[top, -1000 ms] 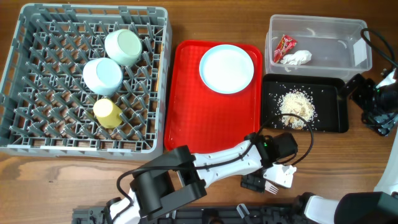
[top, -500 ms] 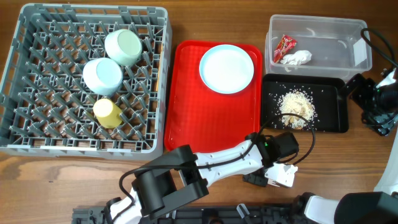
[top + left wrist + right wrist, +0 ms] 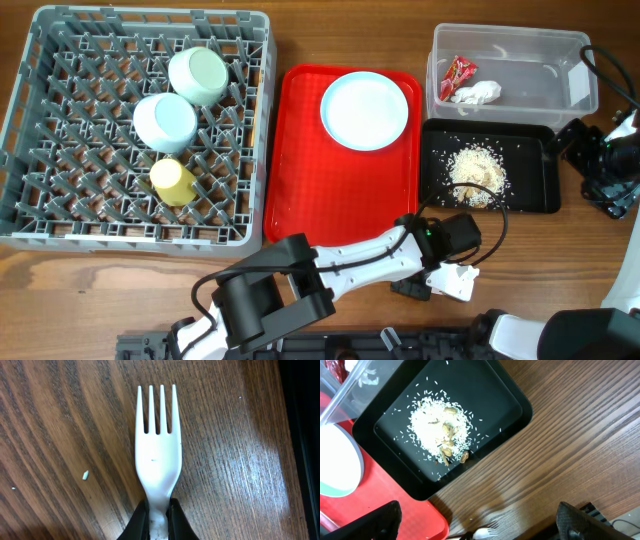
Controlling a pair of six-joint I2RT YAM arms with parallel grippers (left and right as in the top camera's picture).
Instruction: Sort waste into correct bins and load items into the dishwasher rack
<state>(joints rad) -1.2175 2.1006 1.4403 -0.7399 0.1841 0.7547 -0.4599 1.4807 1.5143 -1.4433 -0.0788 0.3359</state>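
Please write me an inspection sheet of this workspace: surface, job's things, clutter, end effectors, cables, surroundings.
Surface: wooden table, one stray crumb near the fork.
Job's things: two bowls and yellow cup in the rack; plate on the red tray; sachet and napkin in the clear tub; rice crumbs in the black tray; wooden stick not seen.
Clutter: nothing seen.
End effectors: left end effector shut on the fork; right end effector open, empty.
Cables: black cable beside the clear tub.
Surroundings: nothing seen.
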